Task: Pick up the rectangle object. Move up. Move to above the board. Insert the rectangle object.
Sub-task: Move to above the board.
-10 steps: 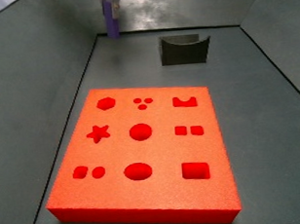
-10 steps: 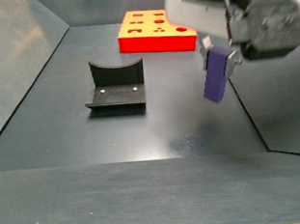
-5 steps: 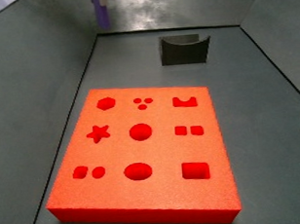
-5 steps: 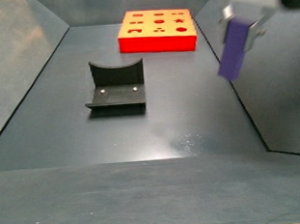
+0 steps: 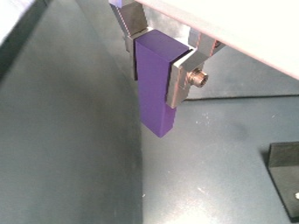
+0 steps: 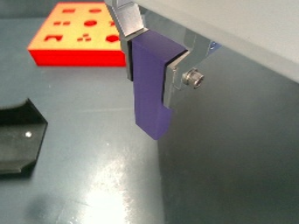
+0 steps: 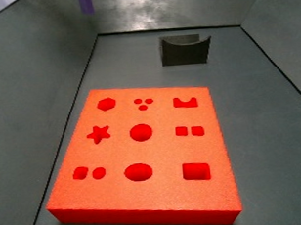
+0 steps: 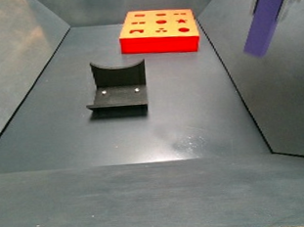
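Observation:
The purple rectangle object (image 5: 156, 96) hangs upright between my gripper's silver fingers (image 5: 184, 72). My gripper (image 5: 156, 63) is shut on its upper part, as both wrist views show (image 6: 153, 61). The bar (image 8: 265, 21) is held high above the grey floor at the right edge of a side view. Only its lower end (image 7: 86, 3) shows in a side view, and the gripper is cut off there. The red-orange board (image 7: 143, 149) with shaped cut-outs lies flat on the floor, apart from the bar. It also shows in a side view (image 8: 160, 31) and a wrist view (image 6: 79, 35).
The dark fixture (image 8: 118, 85) stands on the floor between the board and the near end. It also shows in a side view (image 7: 184, 48) and in a wrist view (image 6: 17, 144). Sloping grey walls (image 8: 20, 56) bound the floor on both sides.
My gripper has risen with the purple bar in it, leaving most of a side view at the top. The board and the fixture have not moved.

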Controlling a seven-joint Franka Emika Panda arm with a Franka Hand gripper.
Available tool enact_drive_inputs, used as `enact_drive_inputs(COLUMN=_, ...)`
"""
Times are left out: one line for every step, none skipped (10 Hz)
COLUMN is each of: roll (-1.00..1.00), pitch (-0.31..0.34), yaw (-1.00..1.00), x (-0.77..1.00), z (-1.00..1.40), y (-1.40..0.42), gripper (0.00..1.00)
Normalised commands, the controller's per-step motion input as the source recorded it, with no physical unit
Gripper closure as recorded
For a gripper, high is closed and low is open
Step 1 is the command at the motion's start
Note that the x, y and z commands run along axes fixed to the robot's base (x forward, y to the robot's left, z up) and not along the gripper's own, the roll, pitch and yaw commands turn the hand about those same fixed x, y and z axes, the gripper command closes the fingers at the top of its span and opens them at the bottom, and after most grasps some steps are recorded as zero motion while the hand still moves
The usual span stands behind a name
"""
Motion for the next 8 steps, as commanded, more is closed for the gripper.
enact_drive_inputs(roll=0.06, pitch=0.031, yaw=0.01, x=-0.09, z=0.55, y=0.00, gripper=1.00)
enact_drive_inputs(roll=0.06, pitch=0.045, yaw=0.01, x=-0.06, z=0.39, y=0.01, gripper=1.00)
enact_drive_inputs(roll=0.07, pitch=0.062, yaw=0.01, x=-0.03, z=0.23, y=0.01, gripper=1.00)
enact_drive_inputs(roll=0.03, pitch=0.106, yaw=1.00, x=0.48, z=0.25, y=-1.00, gripper=1.00)
enact_drive_inputs(roll=0.04, pitch=0.109, yaw=1.00, x=0.48, z=0.24, y=-1.00, gripper=1.00)
enact_drive_inputs(roll=0.03, pitch=0.133, yaw=1.00, x=0.49, z=0.24, y=-1.00, gripper=1.00)
enact_drive_inputs(roll=0.01, pitch=0.140, yaw=1.00, x=0.50, z=0.24, y=-1.00, gripper=1.00)
enact_drive_inputs(roll=0.02, pitch=0.169, yaw=1.00, x=0.51, z=0.24, y=-1.00, gripper=1.00)
